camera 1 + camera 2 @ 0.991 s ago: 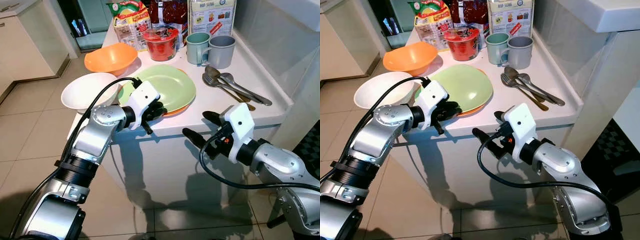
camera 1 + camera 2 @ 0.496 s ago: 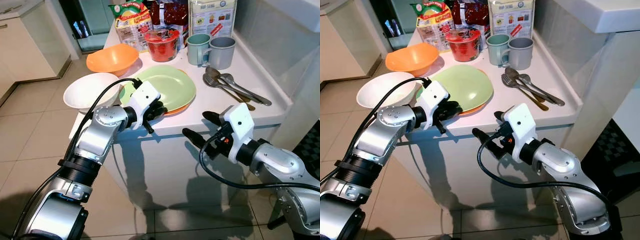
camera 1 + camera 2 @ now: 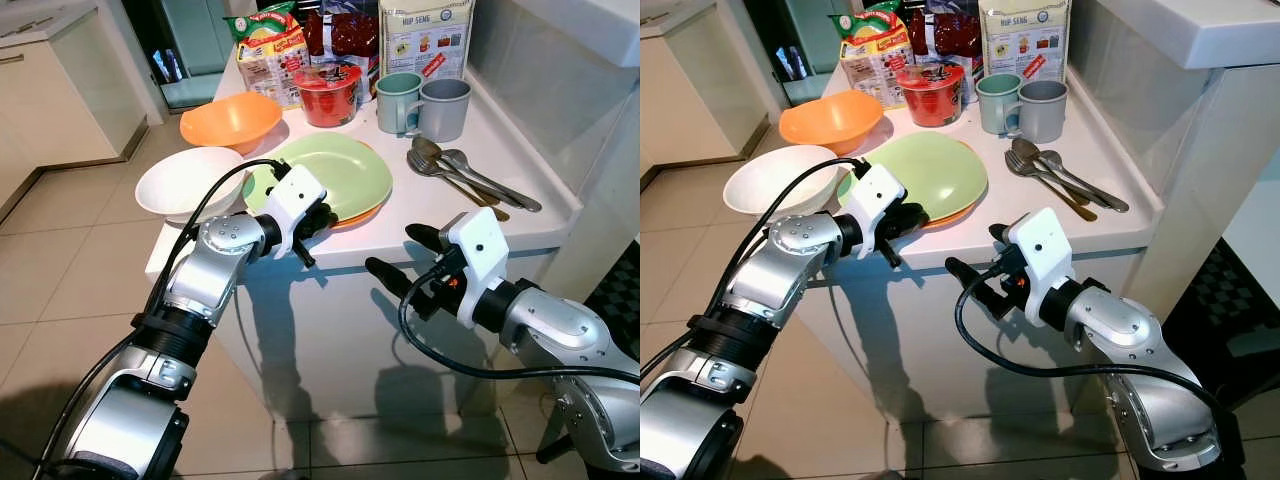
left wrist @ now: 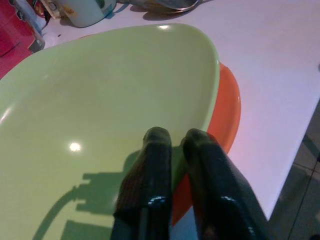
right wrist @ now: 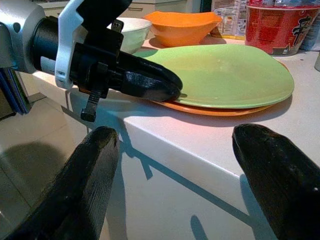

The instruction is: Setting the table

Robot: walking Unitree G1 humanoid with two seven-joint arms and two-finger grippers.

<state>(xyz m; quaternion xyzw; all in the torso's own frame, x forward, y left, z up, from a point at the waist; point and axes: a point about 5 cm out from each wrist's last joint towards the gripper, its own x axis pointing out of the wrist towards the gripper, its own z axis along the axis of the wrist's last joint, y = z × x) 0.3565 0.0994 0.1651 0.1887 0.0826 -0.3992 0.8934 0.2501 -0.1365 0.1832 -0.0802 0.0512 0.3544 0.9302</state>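
Reaching forward from the lower left, the silver left arm bends at the elbow and lays its left tool [image 3: 318, 222] on the near rim of the round pale green plate [image 3: 340, 172], fingers [image 4: 150, 175] pinched together on that rim. That plate lies on a round orange plate [image 4: 227, 112] at the white counter [image 3: 480, 215] front edge, between a white bowl [image 3: 180, 182] and metal spoons [image 3: 455, 170]. Right of it, the right tool [image 3: 398, 255] hovers off the counter edge, fingers spread apart. A back carton [image 3: 425, 30] reads "HUP SENG".
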